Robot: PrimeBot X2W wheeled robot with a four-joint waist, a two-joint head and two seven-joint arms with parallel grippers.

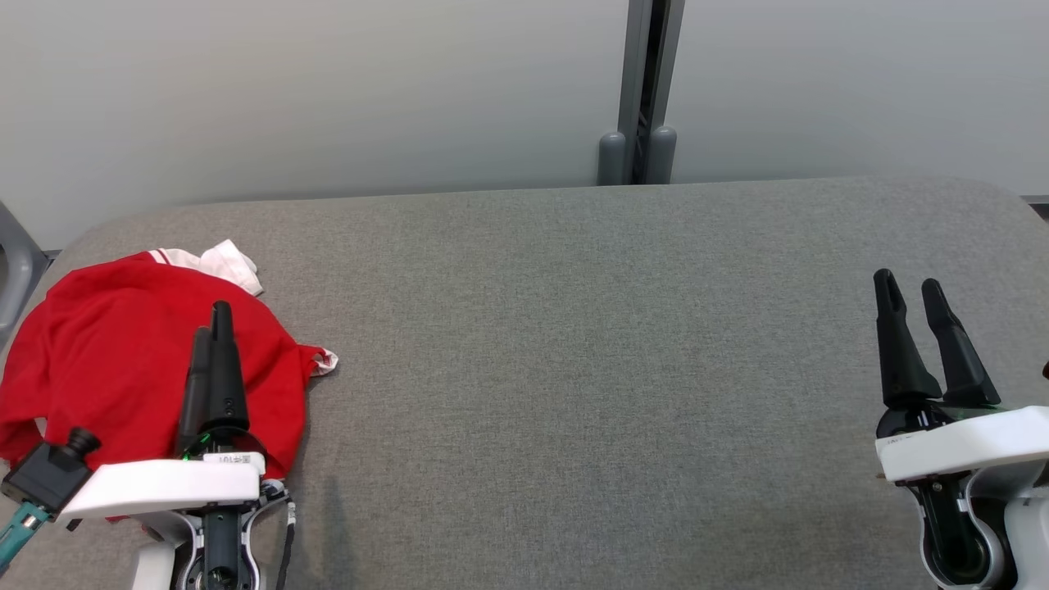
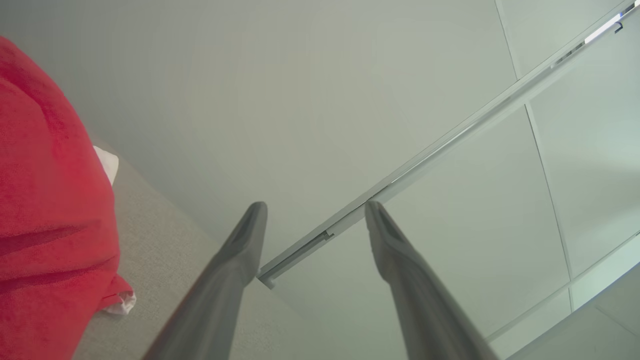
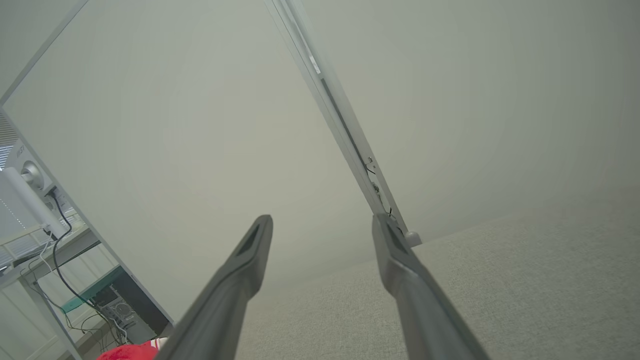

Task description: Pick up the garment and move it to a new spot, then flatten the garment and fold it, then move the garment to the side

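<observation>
While the left gripper [image 1: 211, 321] and right gripper [image 1: 907, 280] spread empty fingers wide, the red garment [image 1: 123, 344] sits left, grey table [image 1: 574, 369] stretching right.

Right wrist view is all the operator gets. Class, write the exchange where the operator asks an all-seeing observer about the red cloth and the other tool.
Operator: What is the red scrap at my bottom edge?
Observer: A crumpled red garment with white trim, lying at the left end of the grey table.
Operator: Is the left tool holding it?
Observer: No. The left tool is open, with nothing between its jaws.
</observation>
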